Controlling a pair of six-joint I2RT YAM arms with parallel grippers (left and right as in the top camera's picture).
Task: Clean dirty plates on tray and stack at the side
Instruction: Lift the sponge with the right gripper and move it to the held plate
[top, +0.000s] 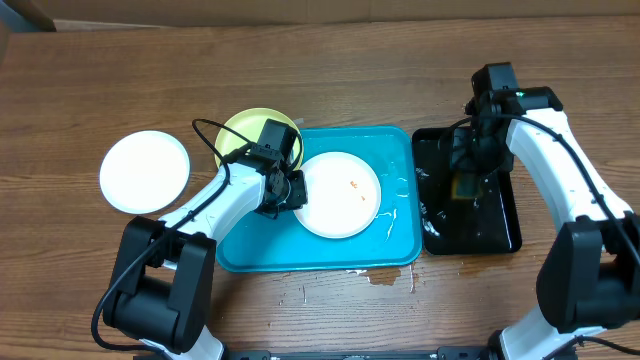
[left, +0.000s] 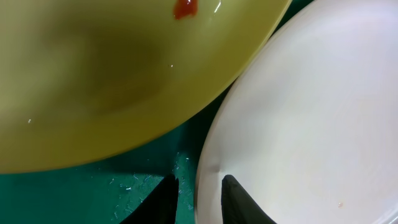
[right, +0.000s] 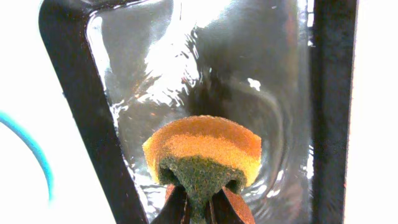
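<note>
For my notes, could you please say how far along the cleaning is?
Done: one round white plate looks clean beside the cyan plastic tray. In hand: left end effector is empty, part open around the smeared white plate's rim; right end effector holds an orange sponge. Remaining: yellow-green plate, stacking.

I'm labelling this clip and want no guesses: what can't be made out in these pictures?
Overhead: left pincer tips, hidden under the left arm.
Overhead: part of the yellow-green plate, covered by that arm.
Overhead: the sponge, a small blur beneath the right arm.
Left wrist: the white plate, cut off by the frame.
Right wrist: the black tray, cut off at the bottom edge.
</note>
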